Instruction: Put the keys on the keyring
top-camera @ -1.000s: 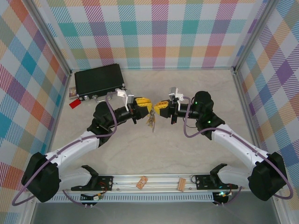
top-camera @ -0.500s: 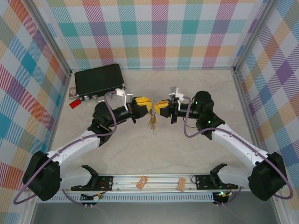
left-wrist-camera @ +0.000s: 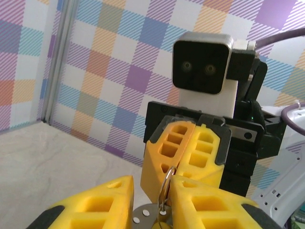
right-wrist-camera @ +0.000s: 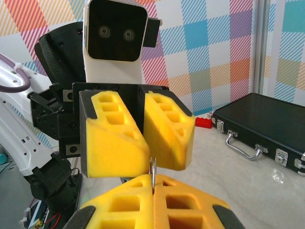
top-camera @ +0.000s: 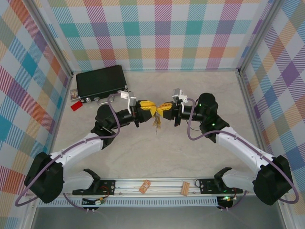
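Since a second ago the left gripper (top-camera: 150,107) has edged toward the right gripper (top-camera: 160,107). Their yellow tips now almost meet in the air above the middle of the worktop (top-camera: 157,152), a little nearer its far edge than its near one. The keys (top-camera: 155,124) hang as a small bunch straight below that meeting point.

From the left wrist, the keyring (left-wrist-camera: 164,186) shows as a thin silver loop. Its top runs up into the seam of the right gripper, which is fully closed and pinches the loop between its tips. The right wrist view agrees: a thin metal edge stands clamped between its pressed-together fingers.

The lower part of the loop drops into the left gripper, whose fingers (left-wrist-camera: 209,205) stand a little apart. The loop lies along the inner face of one finger. Beside it in the gap sits a flat grey metal piece with small holes (left-wrist-camera: 143,217). I cannot tell whether the left gripper actually presses on either.

A black case (top-camera: 100,82) lies in the far left corner with a red tag (top-camera: 76,106) just beside it. Two wooden clips (top-camera: 145,186) rest at the near edge.
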